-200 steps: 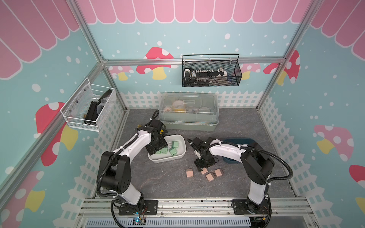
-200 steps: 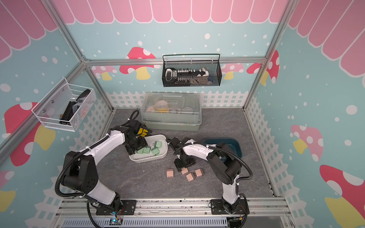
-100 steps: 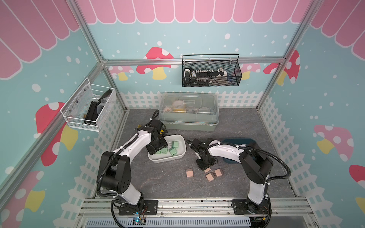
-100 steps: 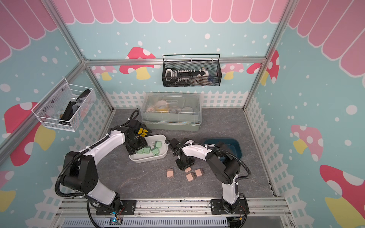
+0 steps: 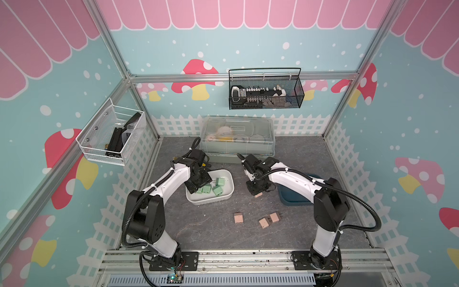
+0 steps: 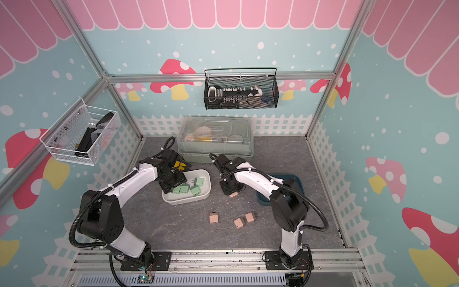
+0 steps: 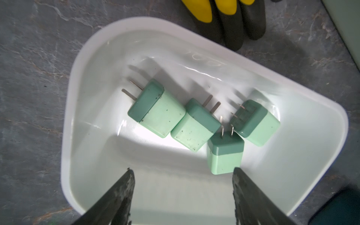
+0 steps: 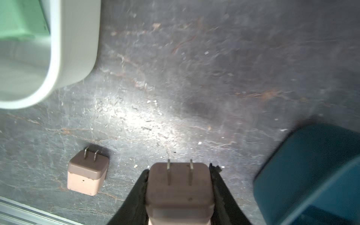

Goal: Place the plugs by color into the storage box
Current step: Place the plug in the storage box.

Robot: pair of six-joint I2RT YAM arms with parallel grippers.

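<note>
My left gripper (image 7: 183, 170) hangs open over the white storage box (image 5: 229, 179), its fingers empty. Several mint green plugs (image 7: 155, 111) lie inside that tub, also seen in a top view (image 5: 217, 190). Between the two tubs, my right gripper (image 8: 178, 169) is shut on a salmon pink plug (image 8: 179, 187), prongs pointing away from the camera, held well above the floor (image 5: 258, 195). The dark teal storage box (image 5: 293, 201) stands right beside it, largely hidden under my right arm. Three pink plugs (image 5: 238, 219) (image 5: 263, 223) (image 5: 275, 217) rest on the floor nearer the front.
A large translucent lidded box (image 5: 237, 139) stands against the back fence. A yellow and black glove (image 7: 224, 19) lies just behind the white tub. Wire baskets hang on the back wall (image 5: 265, 92) and the left wall (image 5: 111, 136).
My right gripper has closed on one pink plug from the floor group and carried it up and back toward the tubs. The left gripper has stayed over the white tub.
</note>
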